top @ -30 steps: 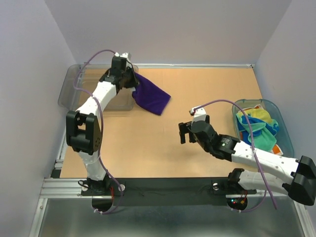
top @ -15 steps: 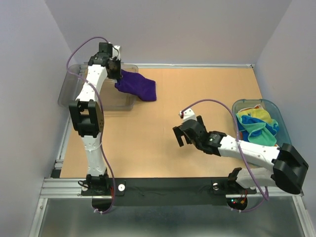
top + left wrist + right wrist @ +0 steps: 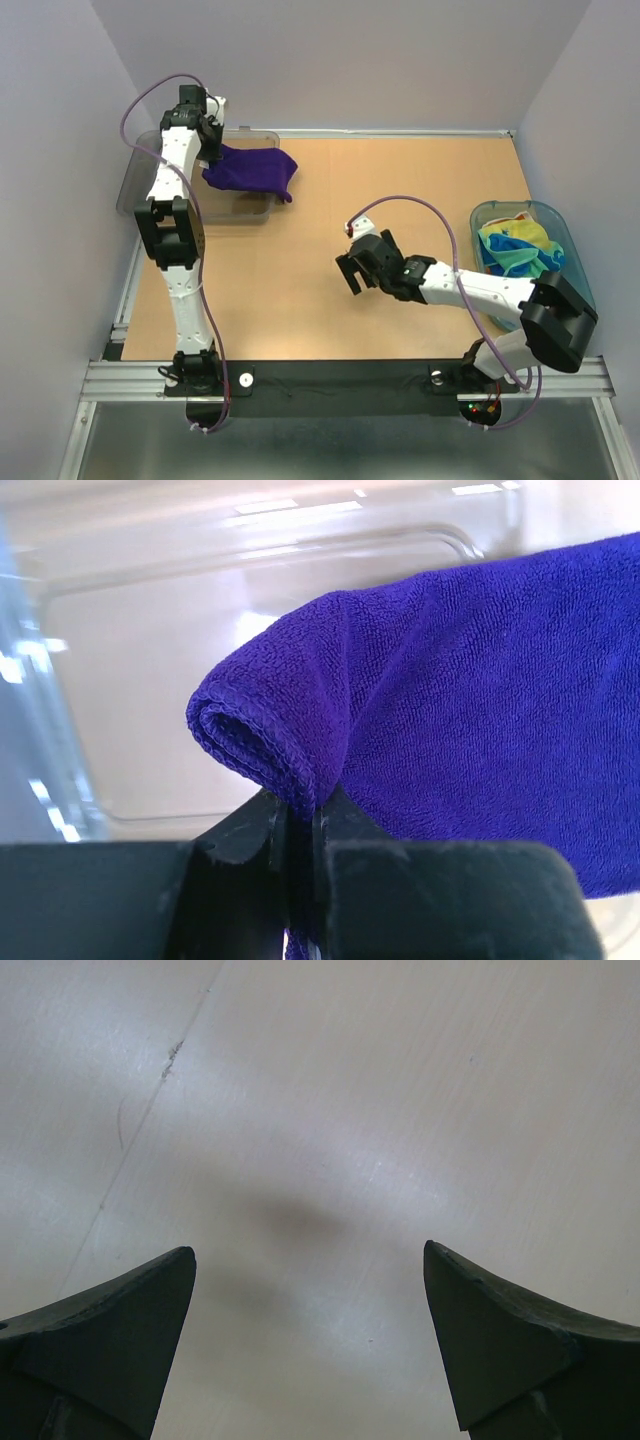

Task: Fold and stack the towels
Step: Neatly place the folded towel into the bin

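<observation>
Right gripper point(image 3: 350, 275), centre, jaws spread wide and empty above the table point(image 3: 400, 180); other towels point(image 3: 515, 250) heaped in basket point(image 3: 575, 250) at 3 o'clock; left gripper point(image 3: 210, 155) at 10 o'clock, nearly closed, pinching the folded edge of the purple towel point(image 3: 250, 170) over the bin point(image 3: 135, 190).
</observation>
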You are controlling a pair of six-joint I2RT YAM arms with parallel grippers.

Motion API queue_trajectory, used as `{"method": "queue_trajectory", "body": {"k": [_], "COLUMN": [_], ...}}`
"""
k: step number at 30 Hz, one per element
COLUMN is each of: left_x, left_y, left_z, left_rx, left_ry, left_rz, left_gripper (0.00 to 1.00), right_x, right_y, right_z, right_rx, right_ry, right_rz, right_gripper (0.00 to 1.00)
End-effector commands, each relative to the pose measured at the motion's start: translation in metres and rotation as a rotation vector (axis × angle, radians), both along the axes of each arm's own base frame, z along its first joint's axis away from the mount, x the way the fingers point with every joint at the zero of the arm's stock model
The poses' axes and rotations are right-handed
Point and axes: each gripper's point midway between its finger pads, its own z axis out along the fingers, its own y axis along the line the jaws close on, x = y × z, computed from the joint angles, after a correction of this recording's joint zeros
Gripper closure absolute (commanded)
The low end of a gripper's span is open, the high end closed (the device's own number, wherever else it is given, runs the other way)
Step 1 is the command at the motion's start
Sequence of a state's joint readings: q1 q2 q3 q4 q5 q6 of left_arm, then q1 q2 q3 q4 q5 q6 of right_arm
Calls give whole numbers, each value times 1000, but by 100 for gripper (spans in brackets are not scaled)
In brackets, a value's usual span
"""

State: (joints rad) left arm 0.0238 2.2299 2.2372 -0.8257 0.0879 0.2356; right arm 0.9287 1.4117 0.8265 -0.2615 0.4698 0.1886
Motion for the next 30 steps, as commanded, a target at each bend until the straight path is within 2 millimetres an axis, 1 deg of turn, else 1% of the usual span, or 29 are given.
{"method": "queue_trajectory", "body": {"k": [1, 8, 9, 14, 21, 27, 30], "left_x": [13, 18, 18, 20, 24, 24, 25], "left_y": [24, 38, 43, 47, 54, 61, 65], "left_z": [23, 2, -1, -11, -23, -38, -39], "left_rx": [109, 179, 197, 224, 255, 266, 271], "left_ry": [-73, -48, -40, -25, -12, 13, 11], "left_rz": [6, 29, 41, 42, 47, 76, 91], "left_gripper": [100, 100, 100, 100, 100, 100, 100], "right_x": [12, 16, 16, 18, 18, 18, 17], "right_y": [15, 19, 20, 23, 28, 31, 32], "right_z": [20, 19, 19, 14, 14, 9, 7], "right_rx": [42, 12, 11, -5, -3, -10, -16], "right_ry": [-33, -33, -35, -20, -10, 12, 17], "right_rz": [18, 46, 48, 60, 75, 85, 90], "right_gripper": [0, 0, 0, 0, 0, 0, 0]}}
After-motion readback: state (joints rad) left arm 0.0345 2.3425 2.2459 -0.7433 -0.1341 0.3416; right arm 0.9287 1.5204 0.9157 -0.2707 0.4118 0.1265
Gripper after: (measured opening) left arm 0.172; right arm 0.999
